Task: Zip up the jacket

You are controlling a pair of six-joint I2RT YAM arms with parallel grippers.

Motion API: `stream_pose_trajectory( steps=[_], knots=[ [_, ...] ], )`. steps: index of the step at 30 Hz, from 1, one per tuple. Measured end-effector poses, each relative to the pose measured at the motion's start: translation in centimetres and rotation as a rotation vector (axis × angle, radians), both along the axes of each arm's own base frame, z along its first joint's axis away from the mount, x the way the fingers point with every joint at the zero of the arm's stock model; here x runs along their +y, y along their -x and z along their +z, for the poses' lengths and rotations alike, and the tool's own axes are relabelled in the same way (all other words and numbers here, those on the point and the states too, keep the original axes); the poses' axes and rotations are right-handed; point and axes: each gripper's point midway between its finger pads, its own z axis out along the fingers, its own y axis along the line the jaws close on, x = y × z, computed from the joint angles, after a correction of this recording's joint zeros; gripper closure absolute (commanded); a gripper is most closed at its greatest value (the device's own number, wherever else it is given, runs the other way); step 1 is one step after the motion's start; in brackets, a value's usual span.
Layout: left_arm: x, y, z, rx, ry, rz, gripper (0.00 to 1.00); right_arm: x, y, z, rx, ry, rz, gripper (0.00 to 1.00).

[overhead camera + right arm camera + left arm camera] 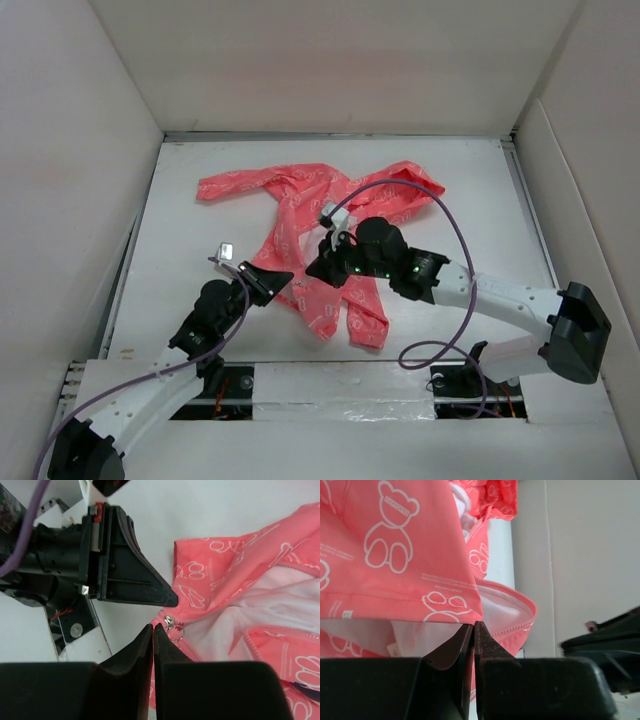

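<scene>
A white table (480,180) sits boxed in by plain pale panels: back wall (340,60), left wall (70,180), right wall (590,220). A metal rail (340,135) runs along its far edge. Light is soft and even.

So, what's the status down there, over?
Left claw pinching jacket hem. Right claw closed beside zipper pull. Jacket unzipped. Purple cable loops above it.

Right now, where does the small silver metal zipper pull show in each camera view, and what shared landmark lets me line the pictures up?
Right wrist: the small silver metal zipper pull sits low centre, at the bottom end of the front opening.
Left wrist: not in it.
Top external: it cannot be made out.
Shared landmark: the thin coral-pink jacket with white print, seen in all three views.
</scene>
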Motion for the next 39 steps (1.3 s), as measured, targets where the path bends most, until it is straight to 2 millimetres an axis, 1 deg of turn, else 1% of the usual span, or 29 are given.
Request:
stream_pose_trajectory(
  steps=[1,2,3,5,6,8,11,16,18,25,29,32,33,35,37,39],
  knots=[
    [0.0,0.0,0.2,-0.009,0.006,0.0,1.0,0.0,0.1,-0.5,0.017,0.011,0.0,0.9],
    [0.0,0.0,0.5,-0.02,0.013,-0.001,1.0,0.1,0.1,-1.1,0.032,0.025,-0.001,0.86],
    [0.0,0.0,0.7,-0.03,0.019,-0.003,1.0,0.1,0.1,-1.9,0.052,0.042,-0.002,0.77],
    [-0.1,0.1,1.0,-0.046,0.03,-0.005,1.0,0.2,0.1,-3.6,0.088,0.079,-0.007,0.71],
    [-0.1,0.1,1.1,-0.052,0.034,-0.006,1.0,0.2,0.1,-4.3,0.101,0.095,-0.008,0.66],
    [-0.1,0.2,1.2,-0.06,0.039,-0.01,1.0,0.2,0.1,-5.2,0.124,0.117,-0.012,0.62],
    [-0.2,0.2,1.5,-0.07,0.046,-0.015,1.0,0.2,0.1,-5.6,0.133,0.125,-0.014,0.57],
    [-0.4,0.4,1.8,-0.078,0.053,-0.029,1.0,0.1,-0.1,-5.7,0.136,0.128,-0.021,0.55],
    [-0.4,0.4,1.9,-0.081,0.056,-0.034,1.0,0.0,-0.3,-6.0,0.139,0.133,-0.024,0.52],
    [-0.6,0.6,2.0,-0.084,0.058,-0.049,1.0,0.1,-0.7,-6.5,0.16,0.123,0.004,0.51],
    [-0.7,0.6,1.9,-0.086,0.055,-0.057,1.0,0.6,-0.4,-6.1,0.156,0.096,0.059,0.52],
    [-0.8,0.6,1.9,-0.085,0.054,-0.061,1.0,0.9,0.2,-5.6,0.159,0.073,0.105,0.54],
    [-0.8,0.6,1.9,-0.085,0.054,-0.061,1.0,1.0,0.4,-5.5,0.161,0.066,0.118,0.56],
    [-0.8,0.6,1.9,-0.087,0.055,-0.061,1.0,1.1,0.7,-5.3,0.166,0.059,0.139,0.57],
    [-0.8,0.6,1.9,-0.087,0.055,-0.061,1.0,1.2,0.9,-5.3,0.17,0.056,0.149,0.56],
    [-0.8,0.6,2.0,-0.088,0.055,-0.061,1.0,1.2,1.0,-5.3,0.172,0.055,0.155,0.53]
  ],
)
